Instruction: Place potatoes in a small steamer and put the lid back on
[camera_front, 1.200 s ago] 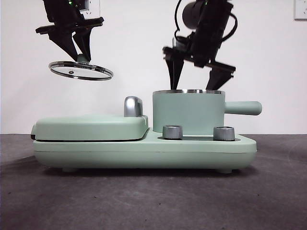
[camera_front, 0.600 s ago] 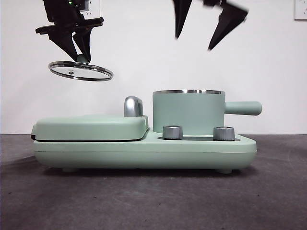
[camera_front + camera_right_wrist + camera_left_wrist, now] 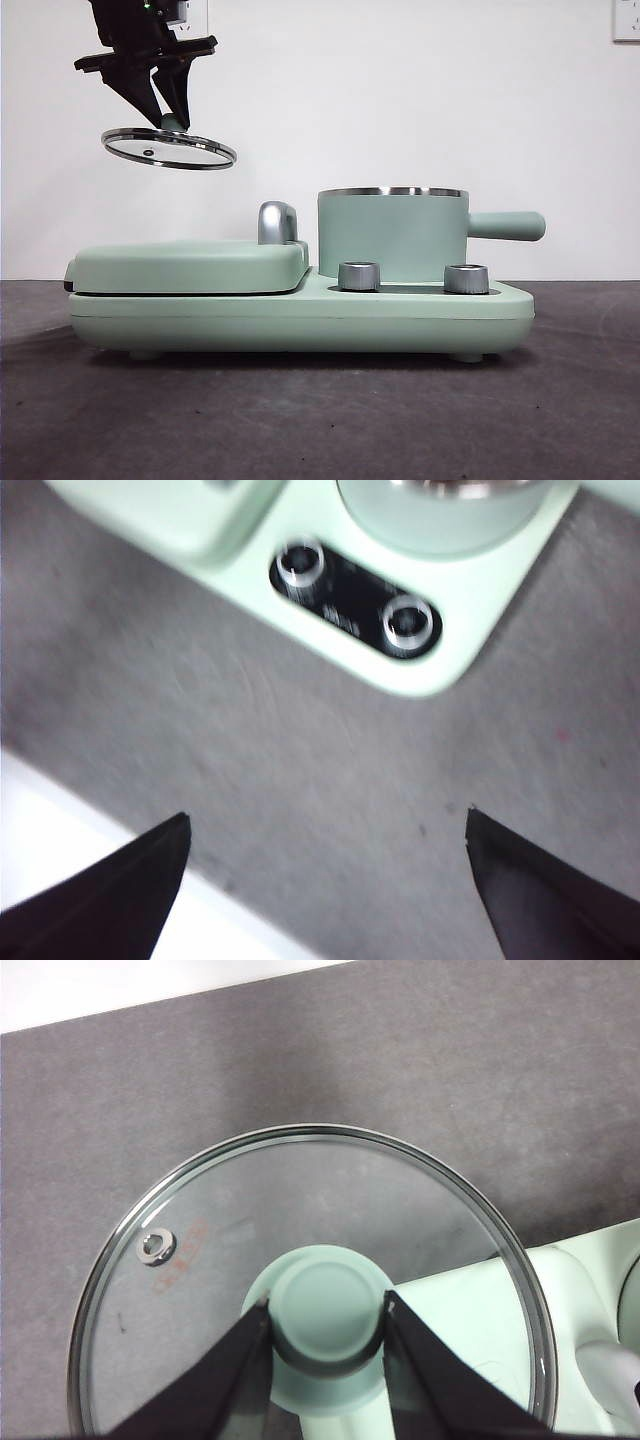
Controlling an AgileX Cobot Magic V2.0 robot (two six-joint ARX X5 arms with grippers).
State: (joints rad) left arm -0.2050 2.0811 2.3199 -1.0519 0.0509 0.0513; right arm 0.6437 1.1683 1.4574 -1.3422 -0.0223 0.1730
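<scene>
My left gripper (image 3: 168,118) is shut on the mint-green knob (image 3: 327,1312) of the glass lid (image 3: 168,148) and holds it in the air above the flat griddle cover, left of the steamer. The lid (image 3: 230,1220) fills the left wrist view. The small steamer (image 3: 392,235) stands open on the right of the green base, handle (image 3: 507,225) pointing right. My right gripper (image 3: 325,855) is open and empty, high above the grey table in front of the base; it is out of the front view. The potato is not visible in any view.
The green base (image 3: 300,318) carries a shut flat griddle cover (image 3: 190,265) on its left, a steel hinge handle (image 3: 277,222) and two steel dials (image 3: 359,276) in front of the steamer. The dials also show in the right wrist view (image 3: 301,562). Dark grey table (image 3: 320,420) lies around.
The right gripper has risen from the steamer's rim up and out of the front view, jaws open. The left gripper and lid have not moved.
</scene>
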